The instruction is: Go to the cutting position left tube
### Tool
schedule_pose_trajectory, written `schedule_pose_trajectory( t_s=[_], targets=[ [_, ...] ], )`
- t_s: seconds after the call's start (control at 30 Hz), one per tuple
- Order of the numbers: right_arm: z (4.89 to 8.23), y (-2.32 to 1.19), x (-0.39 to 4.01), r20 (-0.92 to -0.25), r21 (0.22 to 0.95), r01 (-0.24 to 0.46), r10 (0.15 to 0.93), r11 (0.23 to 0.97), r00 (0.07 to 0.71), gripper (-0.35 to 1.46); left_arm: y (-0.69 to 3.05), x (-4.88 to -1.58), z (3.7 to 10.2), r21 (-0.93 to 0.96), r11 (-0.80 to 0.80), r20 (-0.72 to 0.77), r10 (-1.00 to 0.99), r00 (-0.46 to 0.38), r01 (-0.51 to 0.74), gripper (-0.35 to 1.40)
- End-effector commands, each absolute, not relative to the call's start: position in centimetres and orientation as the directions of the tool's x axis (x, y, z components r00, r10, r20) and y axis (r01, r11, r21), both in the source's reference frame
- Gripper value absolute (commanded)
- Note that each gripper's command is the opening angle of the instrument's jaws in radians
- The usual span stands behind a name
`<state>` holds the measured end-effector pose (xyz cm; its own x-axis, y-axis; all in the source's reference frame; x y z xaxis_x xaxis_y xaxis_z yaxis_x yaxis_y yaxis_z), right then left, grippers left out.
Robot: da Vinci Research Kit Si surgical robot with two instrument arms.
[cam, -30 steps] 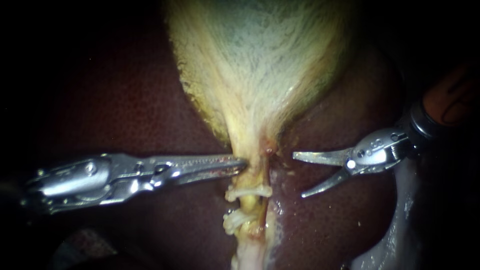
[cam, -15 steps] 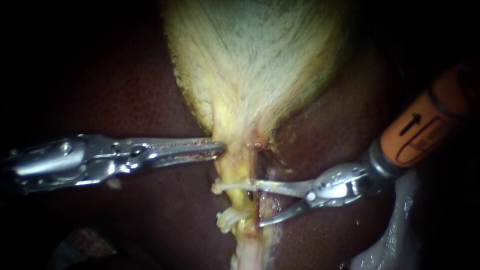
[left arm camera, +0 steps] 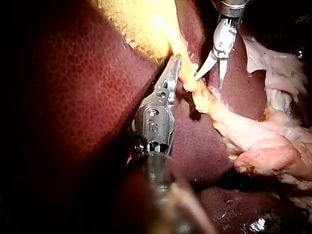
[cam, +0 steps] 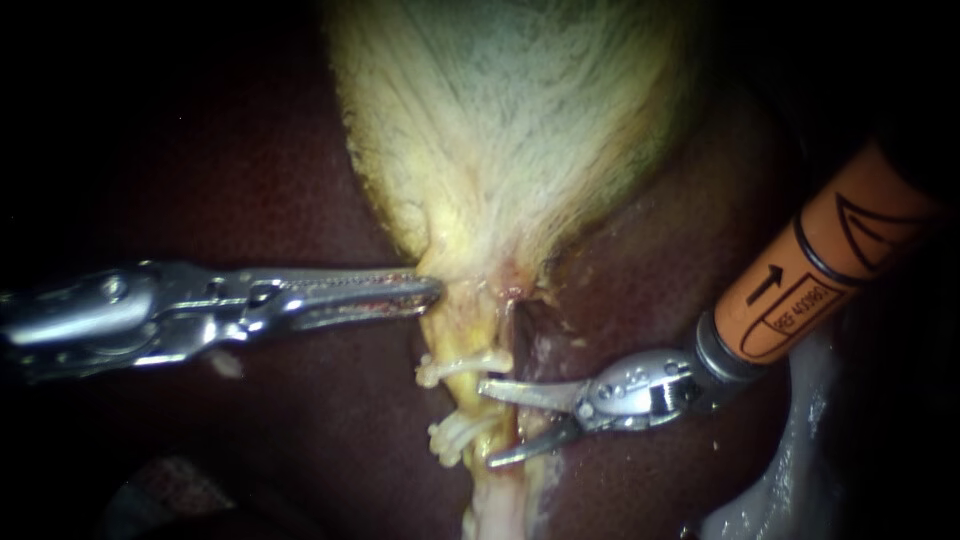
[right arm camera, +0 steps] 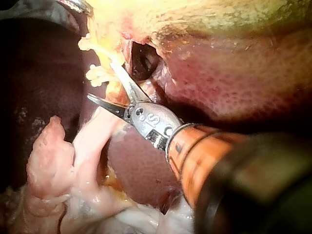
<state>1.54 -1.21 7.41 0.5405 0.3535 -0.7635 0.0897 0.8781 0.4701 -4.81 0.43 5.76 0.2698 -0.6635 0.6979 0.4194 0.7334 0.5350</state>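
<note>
**Where the left tube is clipped, the right instrument stands spread; the left instrument holds the neck**

As it leaves the gallbladder's (cam: 500,130) neck, the left tube (cam: 468,345) runs downward in the endoscope view as a pale yellow strand. It lies on the dark liver (cam: 650,300), with a thin red strand just beside it.

- Two white clips cross it: an upper clip (cam: 460,366) and a lower clip (cam: 455,437).
- Right instrument (cam: 486,424): its end effector is spread. One blade lies just under the upper clip. The other lies below the lower clip, whose end sits in the gap. Both tips reach the tube's edge and nothing is gripped.
- Left instrument (cam: 432,292): its end effector is pressed together, pinching the edge of the gallbladder's neck just above the upper clip.
</note>
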Motion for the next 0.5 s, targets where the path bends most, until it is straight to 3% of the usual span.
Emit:
schedule_pose_trajectory(
  t_s=[0.03,0.37,0.5],
  targets=[
    [7.42,-1.21,1.53,-0.762,0.466,0.082,0.353,0.881,0.542,1.4,0.42,-4.82,5.73,0.535,0.733,0.697,-0.664,0.27,0.421,-0.11],
    [7.46,-1.17,1.65,-0.76,0.465,0.072,0.357,0.882,0.543,1.4,0.36,-4.87,5.63,0.532,0.735,0.702,-0.66,0.266,0.42,-0.11],
    [7.44,-1.21,1.7,-0.764,0.479,0.099,0.359,0.872,0.536,1.4,0.37,-4.87,5.64,0.532,0.736,0.703,-0.66,0.267,0.419,-0.11]
  ],
)
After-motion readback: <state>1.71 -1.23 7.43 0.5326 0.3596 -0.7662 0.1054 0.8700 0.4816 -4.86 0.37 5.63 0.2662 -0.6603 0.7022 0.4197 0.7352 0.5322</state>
